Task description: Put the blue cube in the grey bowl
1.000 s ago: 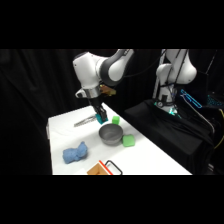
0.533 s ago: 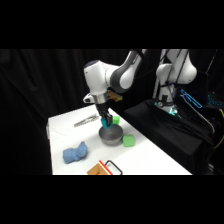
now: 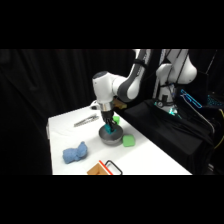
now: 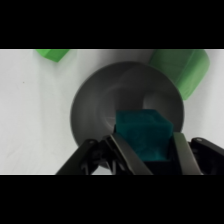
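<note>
- The gripper (image 4: 145, 150) hangs over the grey bowl (image 4: 100, 107), its fingers (image 4: 182, 152) pinching the blue cube (image 4: 142, 132).
- Green cubes (image 4: 182, 70) sit just beside the bowl; tongs (image 3: 86, 120) and a blue cloth (image 3: 74, 152) lie apart on the table (image 3: 145, 160).

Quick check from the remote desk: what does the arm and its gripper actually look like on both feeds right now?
The arm is white, built of rounded, bulbous segments with dark bands at the joints. Its base stands at upper right, with a small teal light glowing low on it. In the wrist view the gripper shows a black linkage and two dark, slim fingers rising from the bottom edge. No markings are legible.
</note>
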Tool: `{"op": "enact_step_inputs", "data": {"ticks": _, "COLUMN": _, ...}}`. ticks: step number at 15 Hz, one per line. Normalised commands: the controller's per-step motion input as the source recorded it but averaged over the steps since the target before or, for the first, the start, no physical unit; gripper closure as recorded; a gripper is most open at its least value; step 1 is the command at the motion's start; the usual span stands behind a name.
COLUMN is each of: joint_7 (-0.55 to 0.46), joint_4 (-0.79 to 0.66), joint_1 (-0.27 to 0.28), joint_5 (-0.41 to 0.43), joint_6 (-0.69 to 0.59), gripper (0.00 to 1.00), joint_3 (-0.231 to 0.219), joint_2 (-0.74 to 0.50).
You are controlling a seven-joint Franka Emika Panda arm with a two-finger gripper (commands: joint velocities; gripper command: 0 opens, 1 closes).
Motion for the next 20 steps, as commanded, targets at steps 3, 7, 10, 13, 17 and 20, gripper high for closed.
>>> {"op": "enact_step_inputs", "data": {"ticks": 3, "joint_7": 0.07, "joint_4": -0.07, "joint_1": 0.047, "joint_5": -0.009, "joint_6": 0.25, "gripper": 0.23, "joint_3": -0.004, "joint_2": 0.02}}
{"op": "enact_step_inputs", "data": {"ticks": 7, "joint_7": 0.08, "joint_4": -0.05, "joint_1": 0.053, "joint_5": -0.058, "joint_6": 0.14, "gripper": 0.00, "joint_3": -0.027, "joint_2": -0.03}}
{"op": "enact_step_inputs", "data": {"ticks": 10, "joint_7": 0.04, "joint_4": -0.03, "joint_1": 0.034, "joint_5": -0.009, "joint_6": -0.13, "gripper": 0.00, "joint_3": -0.001, "joint_2": -0.14}}
{"op": "enact_step_inputs", "data": {"ticks": 13, "joint_7": -0.12, "joint_4": -0.02, "joint_1": -0.025, "joint_5": 0.126, "joint_6": -0.41, "gripper": 0.00, "joint_3": 0.074, "joint_2": -0.33}}
{"op": "enact_step_inputs", "data": {"ticks": 17, "joint_7": -0.17, "joint_4": 0.03, "joint_1": -0.021, "joint_5": 0.147, "joint_6": -0.51, "gripper": 0.00, "joint_3": 0.039, "joint_2": -0.42}}
{"op": "enact_step_inputs", "data": {"ticks": 20, "joint_7": -0.15, "joint_4": 0.10, "joint_1": 0.004, "joint_5": 0.107, "joint_6": -0.46, "gripper": 0.00, "joint_3": -0.020, "joint_2": -0.36}}
